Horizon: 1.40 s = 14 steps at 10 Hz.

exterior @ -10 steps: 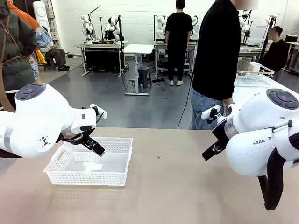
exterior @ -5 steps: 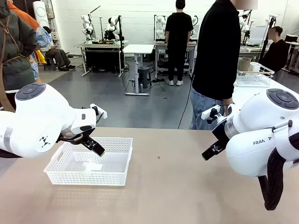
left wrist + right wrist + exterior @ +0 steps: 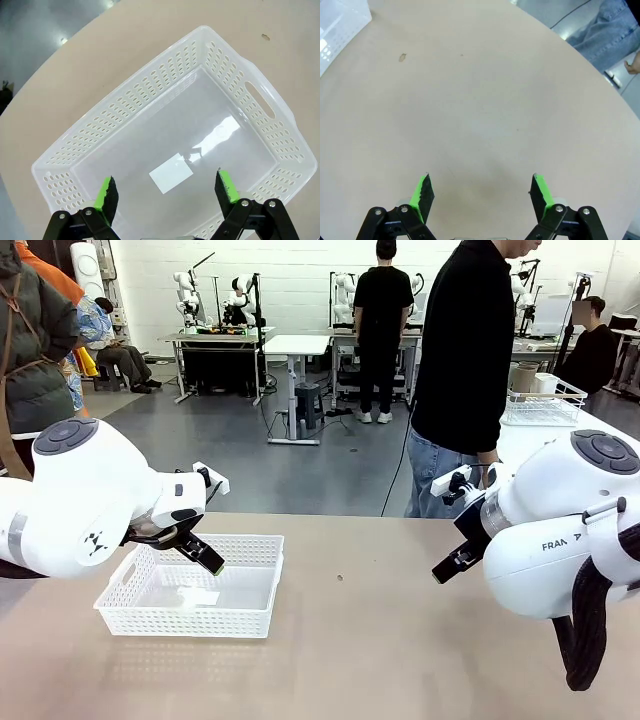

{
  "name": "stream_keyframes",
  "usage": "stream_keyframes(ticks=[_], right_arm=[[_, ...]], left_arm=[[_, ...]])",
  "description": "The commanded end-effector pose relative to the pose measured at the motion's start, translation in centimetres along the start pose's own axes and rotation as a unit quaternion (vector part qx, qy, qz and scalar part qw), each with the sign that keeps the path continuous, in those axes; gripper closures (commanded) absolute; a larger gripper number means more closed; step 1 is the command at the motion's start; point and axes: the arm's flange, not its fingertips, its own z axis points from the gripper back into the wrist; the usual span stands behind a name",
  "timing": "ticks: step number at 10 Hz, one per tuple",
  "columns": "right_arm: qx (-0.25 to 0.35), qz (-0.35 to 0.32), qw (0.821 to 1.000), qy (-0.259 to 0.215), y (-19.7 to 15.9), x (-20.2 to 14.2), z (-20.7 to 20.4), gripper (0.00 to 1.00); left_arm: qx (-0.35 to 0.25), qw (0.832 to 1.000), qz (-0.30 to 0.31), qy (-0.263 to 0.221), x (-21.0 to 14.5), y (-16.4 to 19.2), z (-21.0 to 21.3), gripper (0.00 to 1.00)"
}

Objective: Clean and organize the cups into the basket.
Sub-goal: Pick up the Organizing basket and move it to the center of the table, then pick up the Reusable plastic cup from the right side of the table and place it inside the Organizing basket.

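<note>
Basket (image 3: 190, 622): white, on tabletop (image 3: 380, 640), 8 o'clock. Left fingers (image 3: 106, 194): apart, above basket. Right fingers (image 3: 540, 192): apart, above tabletop, 3 o'clock.

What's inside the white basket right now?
Nothing but a white label on the floor of the basket. The open left gripper hovering above hides a bit of the near wall.

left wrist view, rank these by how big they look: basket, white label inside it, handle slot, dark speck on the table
1. basket
2. white label
3. handle slot, about as long as the label but much narrower
4. dark speck, which lies farthest from the camera and looks tiny
</note>
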Motion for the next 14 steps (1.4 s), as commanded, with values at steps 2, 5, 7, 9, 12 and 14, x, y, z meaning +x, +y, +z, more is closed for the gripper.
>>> stream_keyframes(ticks=[2,5,7,9,12,14], right_arm=[[0.0,0.0,1.0,0.0,0.0,0.0,0.0,0.0],[0.007,0.01,1.0,0.013,0.4,-1.2,1.3,0.0],[0.011,0.012,0.999,0.05,2.6,-4.1,6.1,0.0],[-0.025,0.022,0.992,0.124,4.5,-7.9,9.8,0.0],[-0.071,0.036,0.978,0.195,6.9,-13.6,12.2,0.0],[-0.068,0.037,0.976,0.204,8.4,-17.5,12.6,0.0]], left_arm=[[0.0,1.0,0.0,0.0,0.0,0.0,0.0,0.0],[0.027,1.0,-0.006,-0.004,-1.6,0.3,1.9,0.0],[0.075,0.995,-0.056,0.043,-5.7,0.2,7.0,0.0],[0.067,0.989,-0.099,0.081,-9.6,-0.3,8.9,0.0],[-0.013,0.98,-0.166,0.113,-13.7,-2.3,9.8,0.0],[-0.002,0.978,-0.15,0.144,-17.4,-4.5,10.5,0.0]])
